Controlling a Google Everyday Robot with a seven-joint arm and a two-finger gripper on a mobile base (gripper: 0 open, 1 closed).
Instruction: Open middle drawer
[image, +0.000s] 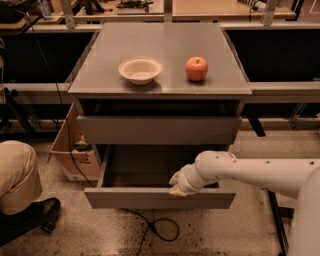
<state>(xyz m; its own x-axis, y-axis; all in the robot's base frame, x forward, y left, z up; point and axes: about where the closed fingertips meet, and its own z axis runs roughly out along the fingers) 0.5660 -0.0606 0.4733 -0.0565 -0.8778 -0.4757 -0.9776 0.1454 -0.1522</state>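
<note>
The middle drawer is a plain grey handleless metal drawer. It stands pulled far out of the grey cabinet, and its deep tray shows open and dark. My gripper sits at the top edge of the drawer's front, right of its middle, at the end of my white arm, which comes in from the right. The upper drawer front above it sticks out only slightly. The lowest drawer is hidden under the pulled-out one.
A white bowl and a red apple sit on the cabinet top. A cardboard box stands left of the cabinet. A person's knee and shoe are at the lower left. A black cable lies on the floor in front.
</note>
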